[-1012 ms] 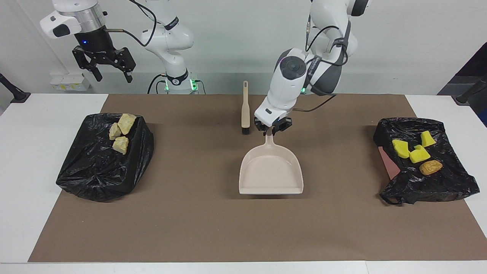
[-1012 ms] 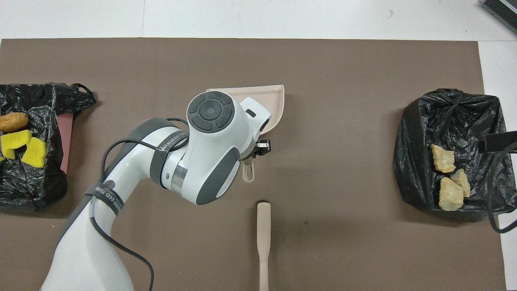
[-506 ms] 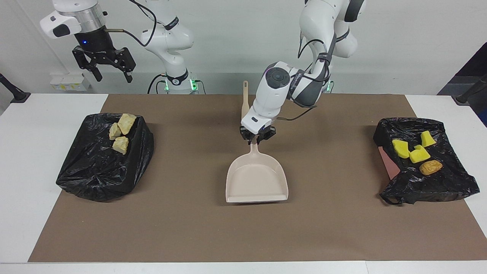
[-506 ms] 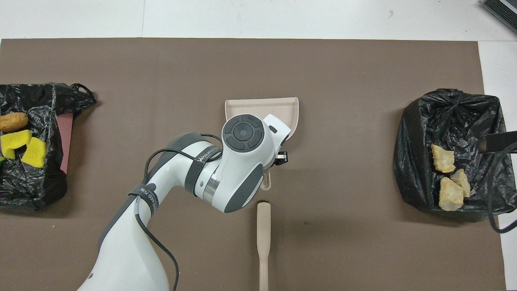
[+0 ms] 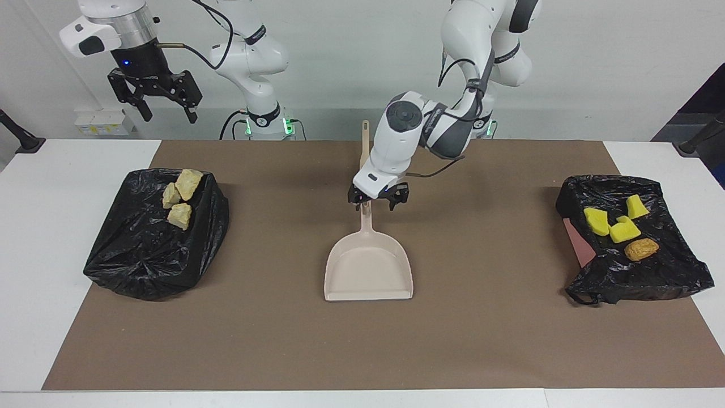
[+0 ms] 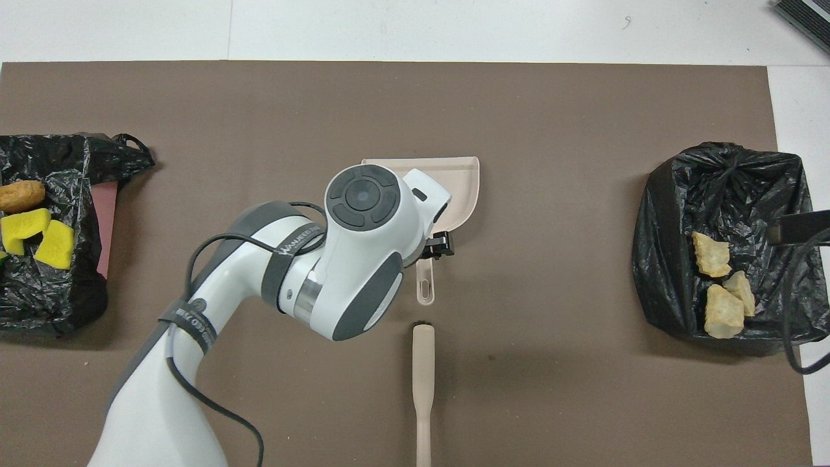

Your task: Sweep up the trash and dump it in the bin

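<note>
The beige dustpan (image 5: 368,272) lies flat on the brown mat mid-table, its handle toward the robots. My left gripper (image 5: 378,204) hangs open just above that handle, its fingers apart on either side and not gripping it. The trash sits on two black-bagged bins. Three tan pastries (image 5: 180,198) rest on the bin (image 5: 153,243) at the right arm's end. Yellow sponge pieces (image 5: 614,224) and a brown roll (image 5: 641,249) rest on the bin (image 5: 634,272) at the left arm's end. My right gripper (image 5: 164,107) waits open, raised high above the pastry bin.
The beige brush (image 6: 423,376) lies on the mat nearer to the robots than the dustpan (image 6: 463,188), in line with its handle. In the facing view my left arm hides part of it. A brown mat (image 5: 283,340) covers the white table.
My left gripper carried the dustpan toward the right arm's end, then opened and let go of its handle. The right arm has not moved.
</note>
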Tool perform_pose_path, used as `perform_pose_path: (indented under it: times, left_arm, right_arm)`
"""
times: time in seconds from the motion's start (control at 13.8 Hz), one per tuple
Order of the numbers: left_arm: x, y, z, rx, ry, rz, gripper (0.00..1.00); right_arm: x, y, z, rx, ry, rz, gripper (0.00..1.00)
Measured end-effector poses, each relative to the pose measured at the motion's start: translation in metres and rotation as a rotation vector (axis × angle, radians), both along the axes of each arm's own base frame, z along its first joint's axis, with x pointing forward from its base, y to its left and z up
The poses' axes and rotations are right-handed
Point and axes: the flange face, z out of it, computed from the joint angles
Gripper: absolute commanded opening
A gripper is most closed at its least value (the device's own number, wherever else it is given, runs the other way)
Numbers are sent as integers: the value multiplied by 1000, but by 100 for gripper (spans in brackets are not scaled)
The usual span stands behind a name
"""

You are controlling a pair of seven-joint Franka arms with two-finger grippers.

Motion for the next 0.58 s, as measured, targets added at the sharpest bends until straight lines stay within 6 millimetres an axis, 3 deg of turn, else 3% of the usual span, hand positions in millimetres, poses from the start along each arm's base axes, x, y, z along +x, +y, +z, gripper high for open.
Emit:
perform_pose_path:
  times: [0.29, 0.58]
  left_arm:
    - [34, 66, 33, -1, -22, 52, 100]
    - [62, 151, 73, -13, -44, 41, 100]
  right_arm:
    - [0, 0, 0, 0, 0, 0, 100]
    - [0, 0, 0, 0, 0, 0, 100]
